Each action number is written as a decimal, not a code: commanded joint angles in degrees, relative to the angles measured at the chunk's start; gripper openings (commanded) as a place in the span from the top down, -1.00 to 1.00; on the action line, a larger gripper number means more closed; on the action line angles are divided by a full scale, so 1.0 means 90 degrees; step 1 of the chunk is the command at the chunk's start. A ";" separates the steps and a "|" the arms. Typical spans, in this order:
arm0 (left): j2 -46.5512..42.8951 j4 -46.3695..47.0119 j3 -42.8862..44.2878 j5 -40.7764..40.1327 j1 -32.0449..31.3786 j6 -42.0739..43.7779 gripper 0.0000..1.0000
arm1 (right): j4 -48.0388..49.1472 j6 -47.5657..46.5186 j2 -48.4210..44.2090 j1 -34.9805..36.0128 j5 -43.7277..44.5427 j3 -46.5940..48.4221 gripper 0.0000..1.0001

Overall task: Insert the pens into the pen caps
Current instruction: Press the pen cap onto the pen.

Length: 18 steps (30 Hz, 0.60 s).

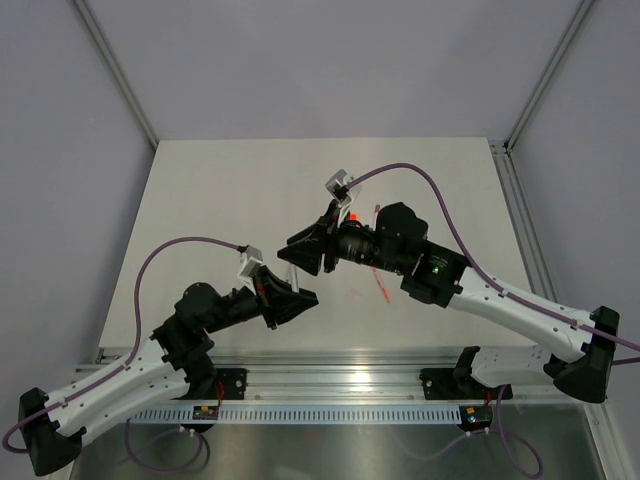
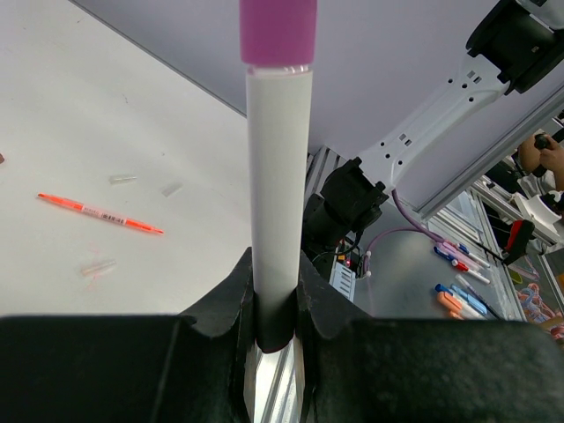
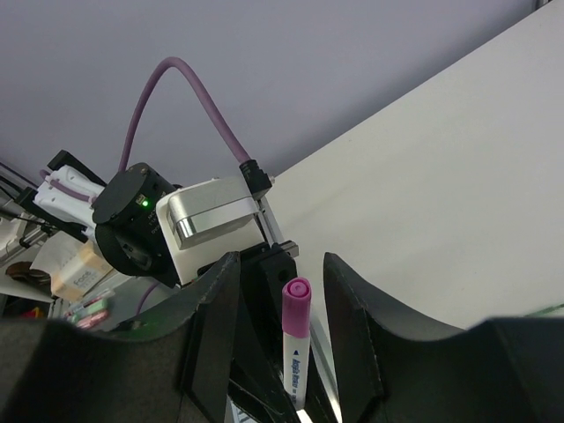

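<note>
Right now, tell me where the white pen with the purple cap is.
The white pen is clamped in the left gripper's jaws, purple cap outward; in the right wrist view it shows between the right gripper's open jaws.

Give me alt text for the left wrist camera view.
The left gripper clamps a white marker with a magenta cap. On the white table at left lie a thin orange-red pen and small clear caps.
</note>
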 commanded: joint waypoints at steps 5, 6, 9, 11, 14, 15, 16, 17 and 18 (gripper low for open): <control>-0.0015 0.0442 0.0150 -0.0148 0.0005 0.0090 1.00 | 0.0225 0.0151 0.0023 -0.0057 -0.0223 -0.0110 0.16; -0.0015 0.0442 0.0150 -0.0158 0.0005 0.0080 1.00 | 0.0234 0.0151 0.0023 -0.0057 -0.0223 -0.0130 0.20; -0.0025 0.0442 0.0140 -0.0168 0.0005 0.0080 1.00 | 0.0224 0.0190 0.0003 -0.0056 -0.0194 -0.0198 0.26; -0.0044 0.0432 0.0131 -0.0197 0.0005 0.0071 1.00 | 0.0254 0.0229 0.0003 -0.0057 -0.0194 -0.0237 0.26; -0.0025 0.0442 0.0111 -0.0188 0.0005 0.0051 1.00 | 0.0234 0.0249 0.0023 -0.0057 -0.0223 -0.0257 0.36; -0.0035 0.0442 0.0121 -0.0178 0.0005 0.0051 1.00 | 0.0225 0.0249 0.0023 -0.0057 -0.0242 -0.0257 0.48; -0.0035 0.0462 0.0111 -0.0158 0.0005 0.0041 1.00 | 0.0215 0.0258 0.0032 -0.0057 -0.0252 -0.0257 0.58; -0.0054 0.0491 0.0121 -0.0139 0.0005 0.0022 1.00 | 0.0215 0.0249 0.0032 -0.0066 -0.0281 -0.0247 0.74; -0.0054 0.0530 0.0111 -0.0090 0.0005 0.0002 1.00 | 0.0234 0.0239 0.0032 -0.0057 -0.0349 -0.0247 0.84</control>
